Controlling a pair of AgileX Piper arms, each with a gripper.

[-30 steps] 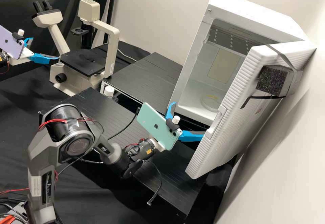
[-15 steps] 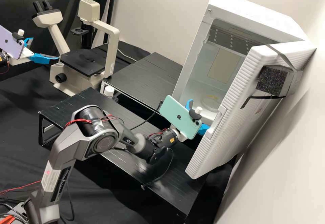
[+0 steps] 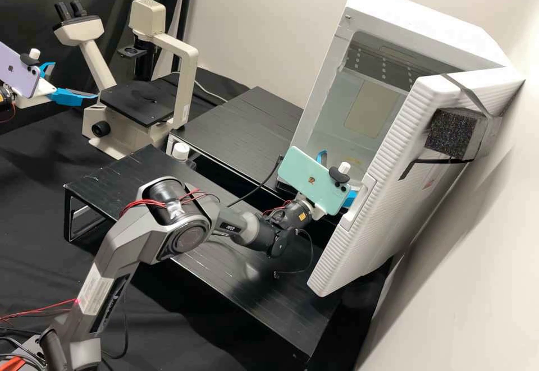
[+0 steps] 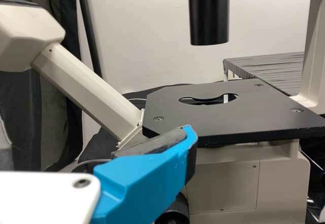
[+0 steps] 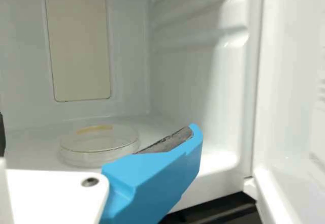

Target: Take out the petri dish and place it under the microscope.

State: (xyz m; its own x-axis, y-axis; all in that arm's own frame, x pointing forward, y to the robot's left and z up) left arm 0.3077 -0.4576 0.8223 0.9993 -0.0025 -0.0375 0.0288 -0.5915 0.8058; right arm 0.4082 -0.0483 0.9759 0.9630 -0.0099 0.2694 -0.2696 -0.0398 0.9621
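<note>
White right gripper (image 3: pixel 340 173), its blue fingers spread and nothing between them, stands at the mouth of the white box-shaped cabinet (image 3: pixel 415 18), its long axis running towards two o'clock in the high view. Just beyond, between one and two o'clock from it, the clear, round, shallow petri dish (image 5: pixel 99 145) lies flat on the cabinet floor, broad face up, with no long axis. Farther off, near ten o'clock, are the cream microscope (image 3: pixel 115 127) and the white left gripper (image 3: pixel 75 81), also spread; the right is nearer the dish.
</note>
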